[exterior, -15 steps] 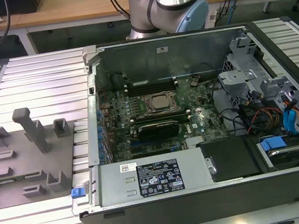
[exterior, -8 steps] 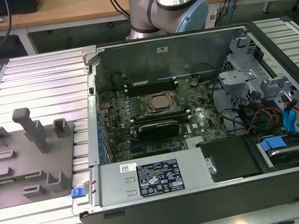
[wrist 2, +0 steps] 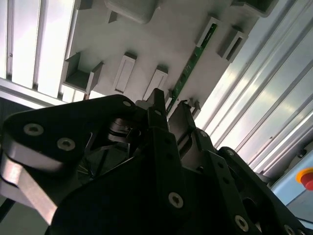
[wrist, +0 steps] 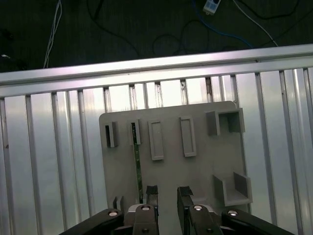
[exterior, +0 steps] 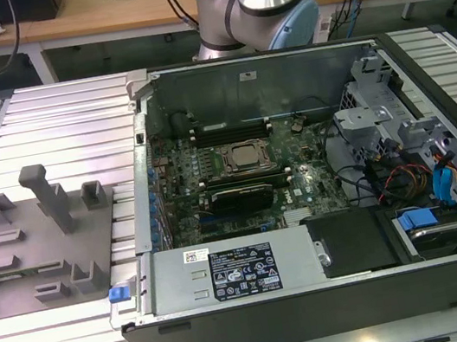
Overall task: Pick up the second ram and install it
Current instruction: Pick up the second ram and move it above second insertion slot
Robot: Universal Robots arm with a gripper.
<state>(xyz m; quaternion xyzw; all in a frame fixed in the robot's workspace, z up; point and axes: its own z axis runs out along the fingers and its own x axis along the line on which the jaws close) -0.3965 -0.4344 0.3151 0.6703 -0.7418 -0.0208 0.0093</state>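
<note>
We see the gripper (wrist: 167, 195) spread and empty over the grey fixture plate (wrist: 215, 161), the second ram (wrist: 138, 161) slotted beside raised blocks (wrist: 155, 139).

Bench (wrist: 49, 147): ribbed bare metal, bright sheen | fixture plate (wrist: 171, 181): matt grey plastic, smooth | second ram (wrist: 137, 161): green circuit board | end effector (wrist: 167, 192): matt black, shiny screw heads | computer case (exterior: 250, 88): grey sheet metal

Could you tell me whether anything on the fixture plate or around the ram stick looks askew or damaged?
Nothing stands out. The second ram stands on edge, straight in the slots of the grey fixture plate, and the open end effector hovers over the plate near the stick's end. No damage shows.
</note>
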